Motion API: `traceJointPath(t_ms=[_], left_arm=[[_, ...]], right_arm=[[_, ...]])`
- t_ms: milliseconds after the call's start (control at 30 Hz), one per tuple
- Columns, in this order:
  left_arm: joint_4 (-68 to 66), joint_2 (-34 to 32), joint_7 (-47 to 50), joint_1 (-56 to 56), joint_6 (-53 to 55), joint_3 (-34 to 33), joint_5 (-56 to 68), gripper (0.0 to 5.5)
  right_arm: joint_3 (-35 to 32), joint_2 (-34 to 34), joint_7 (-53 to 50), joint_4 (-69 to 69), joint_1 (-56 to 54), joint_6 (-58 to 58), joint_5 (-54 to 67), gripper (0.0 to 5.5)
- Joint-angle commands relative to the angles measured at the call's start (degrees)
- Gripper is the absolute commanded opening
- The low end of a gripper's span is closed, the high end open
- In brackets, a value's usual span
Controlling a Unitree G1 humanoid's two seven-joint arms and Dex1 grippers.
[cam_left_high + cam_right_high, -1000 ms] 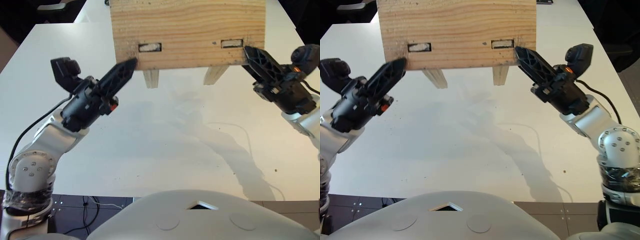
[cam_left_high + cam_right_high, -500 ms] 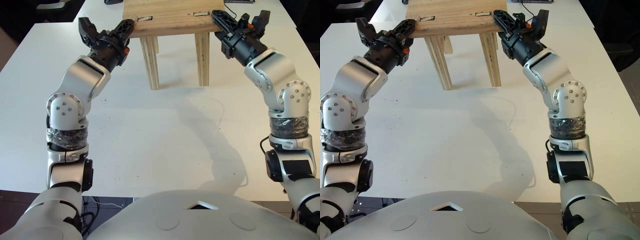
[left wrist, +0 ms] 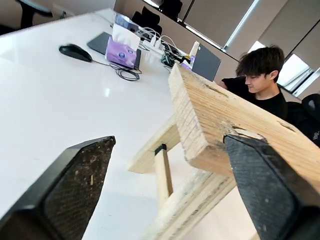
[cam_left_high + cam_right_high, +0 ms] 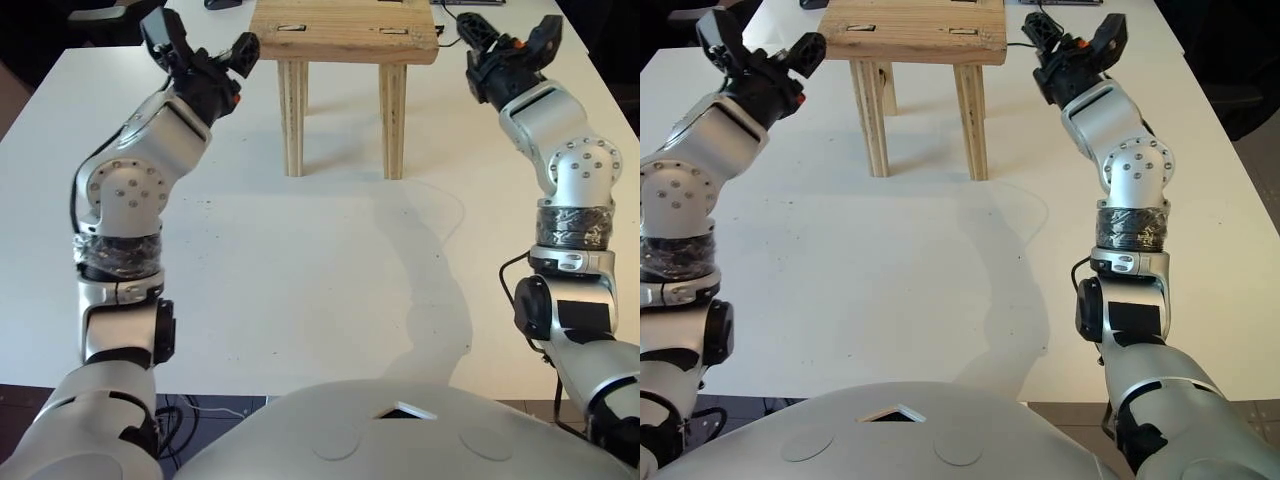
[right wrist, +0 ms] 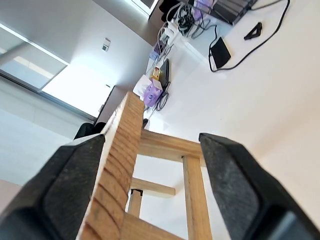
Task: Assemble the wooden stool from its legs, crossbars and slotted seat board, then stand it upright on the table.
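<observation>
The wooden stool (image 4: 345, 20) stands upright on its legs (image 4: 292, 115) at the far middle of the white table (image 4: 300, 290). Its slotted seat board (image 4: 915, 28) faces up. My left gripper (image 4: 243, 50) hovers just off the seat's left edge, open. In the left wrist view the seat's corner (image 3: 200, 115) lies between the spread fingers (image 3: 80, 185) of that gripper (image 3: 167, 142). My right gripper (image 4: 480, 35) is open too, a short gap off the seat's right edge. Between that gripper's (image 5: 152, 137) pads the board's end (image 5: 120, 150) and a crossbar (image 5: 165, 145) show.
Behind the stool the table holds a mouse (image 3: 73, 50), a purple tissue pack (image 3: 122, 50), cables (image 5: 250, 50) and a small dark device (image 5: 220, 50). A thin wire loop (image 4: 452, 212) lies right of the stool. The near half of the table is bare.
The stool, held tilted between both grippers a second ago, was swung upright and set down on its legs. Both grippers have come off the seat edges and moved outward.
</observation>
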State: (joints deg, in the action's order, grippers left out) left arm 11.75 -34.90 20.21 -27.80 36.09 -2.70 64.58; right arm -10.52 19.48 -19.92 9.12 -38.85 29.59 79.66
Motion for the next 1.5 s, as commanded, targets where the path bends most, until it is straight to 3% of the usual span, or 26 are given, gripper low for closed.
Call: traceJointPath(t_ms=[33,133,233,400,533,633,800,1133,1267,1500], left_arm=[[11.58,-4.19,-11.51,12.55,-4.0,-4.2,-7.79,4.25],[15.31,-5.49,-17.89,21.81,-11.9,-2.2,-22.04,4.25],[12.67,0.43,-18.5,28.86,-17.26,-0.13,-29.74,4.25],[7.39,9.63,-16.43,33.45,-23.63,1.72,-38.14,4.25],[1.06,13.81,-17.1,34.2,-29.65,4.82,-47.51,4.25],[-5.13,18.82,-17.65,33.28,-30.89,3.77,-47.67,4.25],[-10.68,21.74,-19.52,32.07,-33.37,3.41,-50.29,4.25],[-15.46,23.11,-23.87,30.28,-37.87,3.37,-54.97,4.25],[-16.49,23.25,-24.78,29.51,-37.98,2.54,-56.06,3.59],[-20.59,22.85,-24.35,27.16,-37.96,0.69,-58.51,3.57]], right_arm=[[-4.47,1.06,5.88,-8.08,3.79,-0.17,-2.56,3.46],[-2.88,3.72,10.63,-15.22,12.15,-1.76,-13.14,3.46],[2.6,4.63,13.05,-16.85,22.3,-6.56,-29.55,3.46],[10.89,1.22,15.57,-12.15,33.51,-20.62,-51.81,3.46],[12.95,-3.3,16.45,-6.09,37.75,-28.87,-60.9,3.46],[12.08,-6.03,16.29,0.45,37.23,-33.83,-65.61,3.46],[10.75,-8.44,17.09,5.98,35.45,-37.09,-68.75,3.46],[10.42,-11.66,19.15,6.73,35.14,-40.32,-73.14,3.46],[11.02,-12.8,20.0,5.54,35.66,-40.63,-74.34,3.28],[11.48,-14.66,18.82,7.12,35.41,-40.54,-77.94,3.17]])
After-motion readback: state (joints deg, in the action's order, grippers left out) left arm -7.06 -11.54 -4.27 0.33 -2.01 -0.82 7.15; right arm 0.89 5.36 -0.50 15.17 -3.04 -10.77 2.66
